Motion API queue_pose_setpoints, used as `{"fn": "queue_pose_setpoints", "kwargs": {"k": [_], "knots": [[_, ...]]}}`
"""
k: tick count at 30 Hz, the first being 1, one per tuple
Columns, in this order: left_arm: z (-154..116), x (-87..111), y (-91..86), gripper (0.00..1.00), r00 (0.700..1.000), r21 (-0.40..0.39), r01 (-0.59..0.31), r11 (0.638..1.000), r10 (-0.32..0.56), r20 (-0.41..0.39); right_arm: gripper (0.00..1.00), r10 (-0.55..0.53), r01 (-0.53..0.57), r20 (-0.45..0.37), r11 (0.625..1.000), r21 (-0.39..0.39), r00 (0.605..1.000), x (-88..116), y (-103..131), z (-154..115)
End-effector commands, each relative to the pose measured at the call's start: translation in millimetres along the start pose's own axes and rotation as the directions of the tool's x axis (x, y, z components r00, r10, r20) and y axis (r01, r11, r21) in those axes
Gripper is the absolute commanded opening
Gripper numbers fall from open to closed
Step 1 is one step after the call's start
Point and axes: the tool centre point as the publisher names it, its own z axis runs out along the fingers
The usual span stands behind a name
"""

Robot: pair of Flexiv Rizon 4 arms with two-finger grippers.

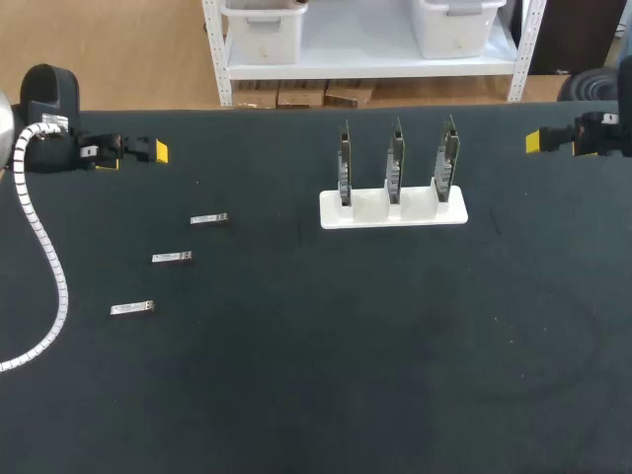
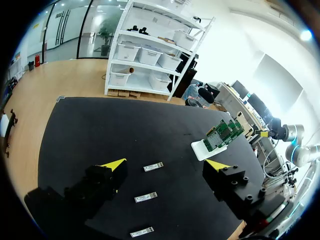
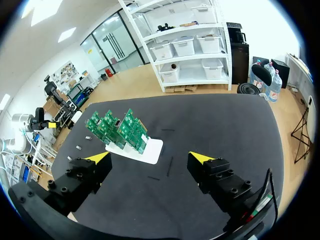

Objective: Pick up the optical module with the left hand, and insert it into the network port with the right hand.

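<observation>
Three small silver optical modules lie in a slanting row left of centre on the black table: the far one (image 1: 208,219) (image 2: 153,166), the middle one (image 1: 171,258) (image 2: 145,198) and the near one (image 1: 131,308) (image 2: 142,232). A white stand (image 1: 393,209) (image 3: 151,150) holds three upright green circuit boards (image 1: 395,158) (image 2: 222,134) (image 3: 117,130). My left gripper (image 1: 133,153) (image 2: 166,164) hovers open at the far left, well above and behind the modules. At the far right my right gripper (image 1: 538,141) (image 3: 149,157) stands open, apart from the stand. Neither holds anything.
A ribbed white cable (image 1: 44,247) hangs from my left arm over the table's left edge. The black tabletop (image 1: 346,355) carries nothing else that I can see.
</observation>
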Motion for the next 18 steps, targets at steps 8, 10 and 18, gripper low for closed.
{"fn": "queue_pose_setpoints", "kwargs": {"k": [8,10,18], "knots": [[0.3,-2.2,-2.3,1.00,0.984,-0.057,-0.159,0.986,0.163,0.066,1.00,0.000,0.000,0.000,1.000,0.000,1.000,0.0,0.0,0.0],[1.0,-2.1,-3.6,1.00,0.968,-0.056,-0.237,0.970,0.240,0.067,1.00,0.000,0.000,0.000,1.000,0.000,1.000,0.0,0.0,0.0],[16.3,3.0,1.0,1.00,0.875,-0.073,-0.481,0.874,0.472,-0.110,1.00,0.000,0.000,0.000,1.000,0.000,1.000,0.0,0.0,0.0]]}}
